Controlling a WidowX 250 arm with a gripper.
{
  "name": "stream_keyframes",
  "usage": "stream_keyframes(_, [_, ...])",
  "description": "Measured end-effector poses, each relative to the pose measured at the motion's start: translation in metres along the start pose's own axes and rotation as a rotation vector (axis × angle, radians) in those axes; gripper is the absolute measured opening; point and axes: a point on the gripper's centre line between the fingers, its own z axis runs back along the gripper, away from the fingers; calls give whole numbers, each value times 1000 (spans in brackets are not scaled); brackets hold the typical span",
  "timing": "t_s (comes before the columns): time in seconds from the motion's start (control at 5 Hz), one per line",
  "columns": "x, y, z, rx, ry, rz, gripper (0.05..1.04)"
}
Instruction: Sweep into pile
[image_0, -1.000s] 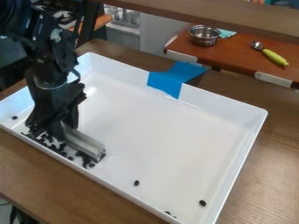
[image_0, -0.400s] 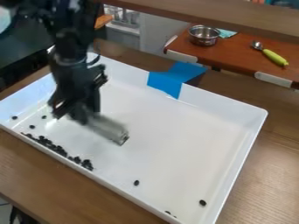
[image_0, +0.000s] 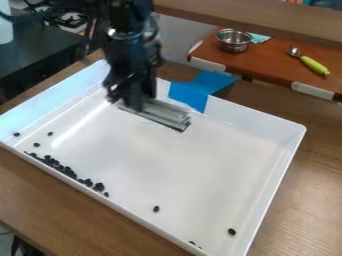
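The black gripper (image_0: 133, 102) hangs over the back left part of the white tray (image_0: 280, 130), shut on a grey metal bar (image_0: 160, 115) that sticks out to its right. A row of small black pieces (image_0: 67, 171) lies along the tray's front left wall. Several loose pieces lie apart: a few near the left corner, one piece (image_0: 156, 209) at the front middle, another piece (image_0: 232, 232) further right, and some by the front wall.
Blue tape (image_0: 200, 90) covers part of the tray's back wall. A wooden shelf edge (image_0: 267, 20) crosses the top. Behind, a metal bowl (image_0: 234, 41) and a green-handled spoon (image_0: 312, 65) rest on a brown surface.
The gripper and its bar have moved back and right, away from the front left wall. The row of black pieces has stayed by that wall, now uncovered.
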Motion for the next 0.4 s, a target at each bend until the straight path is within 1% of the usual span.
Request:
stream_keyframes(0.2, [-24,-17,-13,12,4,-92,350])
stream_keyframes(0.4, [-55,-26,-28,9,-11,-235,350])
